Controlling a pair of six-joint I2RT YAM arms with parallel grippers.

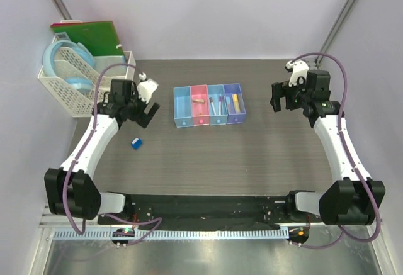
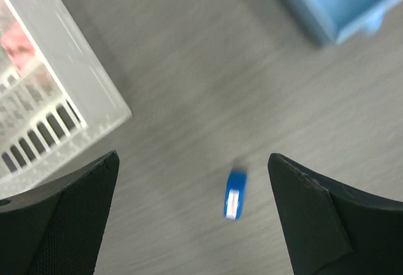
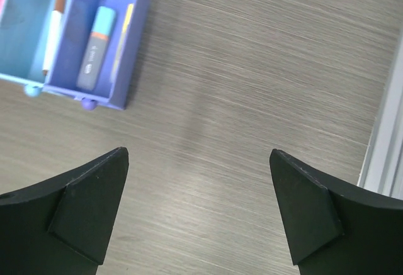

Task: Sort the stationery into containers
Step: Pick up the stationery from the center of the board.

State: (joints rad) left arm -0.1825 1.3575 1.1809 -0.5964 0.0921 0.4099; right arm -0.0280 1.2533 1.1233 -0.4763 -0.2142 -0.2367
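The four joined bins (image 1: pixel 208 105) stand mid-table: blue, pink, light blue, purple. A tan eraser (image 1: pixel 198 100) lies in the pink bin, thin pens (image 1: pixel 216 104) in the light blue one, a yellow marker (image 1: pixel 235 102) in the purple one (image 3: pixel 129 45). A small blue cube (image 1: pixel 136 143) lies loose on the table left of the bins. My left gripper (image 1: pixel 146 112) is open and empty above it; in the left wrist view the cube (image 2: pixel 235 195) lies between the fingers, nearer the right one. My right gripper (image 1: pixel 281 96) is open and empty right of the bins.
A white lattice basket (image 1: pixel 75 89) with a green book (image 1: pixel 88 39) and pale blue rings (image 1: pixel 66 61) stands at the back left, close to my left arm; its corner shows in the left wrist view (image 2: pixel 75 99). A metal frame rail (image 3: pixel 384 143) runs at the table's right edge.
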